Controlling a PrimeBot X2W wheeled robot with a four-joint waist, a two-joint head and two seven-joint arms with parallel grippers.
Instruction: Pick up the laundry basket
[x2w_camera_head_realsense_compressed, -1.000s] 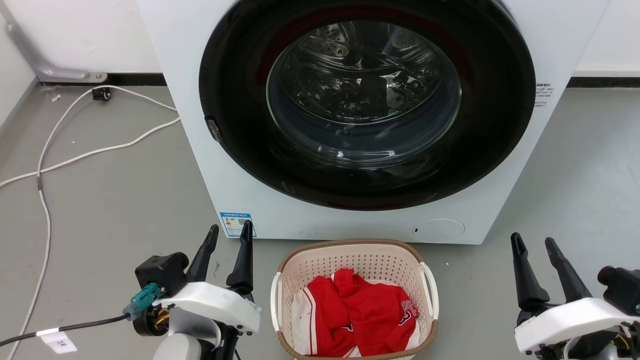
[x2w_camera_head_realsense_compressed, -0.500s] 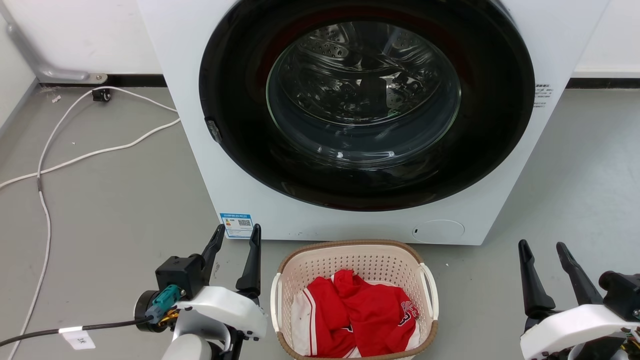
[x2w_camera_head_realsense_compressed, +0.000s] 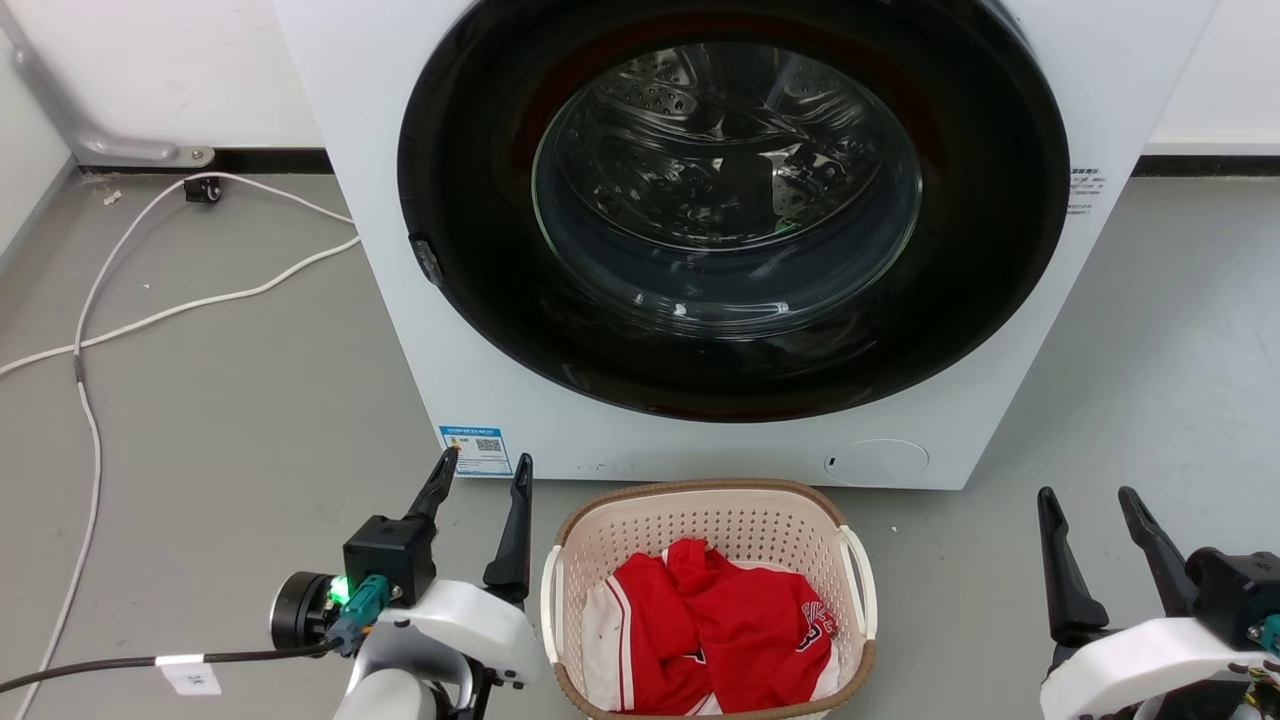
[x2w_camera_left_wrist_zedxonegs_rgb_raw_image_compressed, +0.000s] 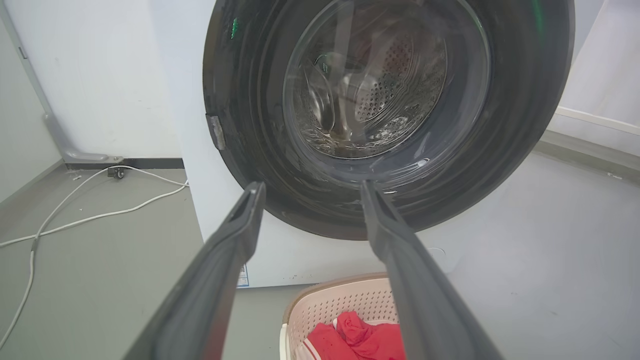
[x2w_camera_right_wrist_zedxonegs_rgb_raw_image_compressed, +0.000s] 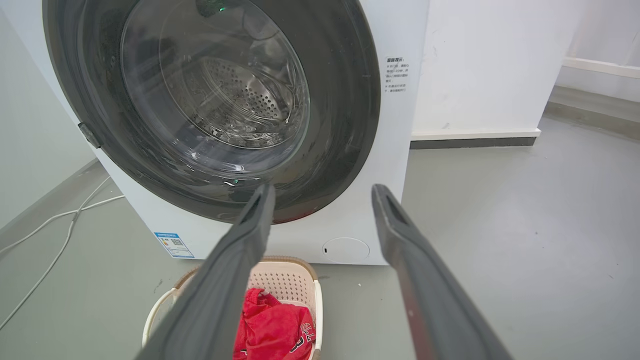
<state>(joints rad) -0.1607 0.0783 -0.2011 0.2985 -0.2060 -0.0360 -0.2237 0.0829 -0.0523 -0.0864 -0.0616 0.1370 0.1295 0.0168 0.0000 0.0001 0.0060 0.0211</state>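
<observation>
Basket (x2w_camera_head_realsense_compressed: 740, 522) sits at six o'clock of washer (x2w_camera_head_realsense_compressed: 560, 440); left gripper (x2w_camera_head_realsense_compressed: 487, 457) at its nine, right gripper (x2w_camera_head_realsense_compressed: 1086, 493) at three, jaws apart

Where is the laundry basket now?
In the head view, the laundry basket stands at bottom centre, before the washing machine, between the left hand and right hand.

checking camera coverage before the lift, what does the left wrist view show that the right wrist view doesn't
Left wrist view: the grey wall pipe running down to the floor.
Right wrist view: the printed label on the front of the washing machine.
Both: the machine's glass door, the white cable, the laundry basket holding red clothing, and each arm's own open pincer, left pincer and right pincer.
</observation>
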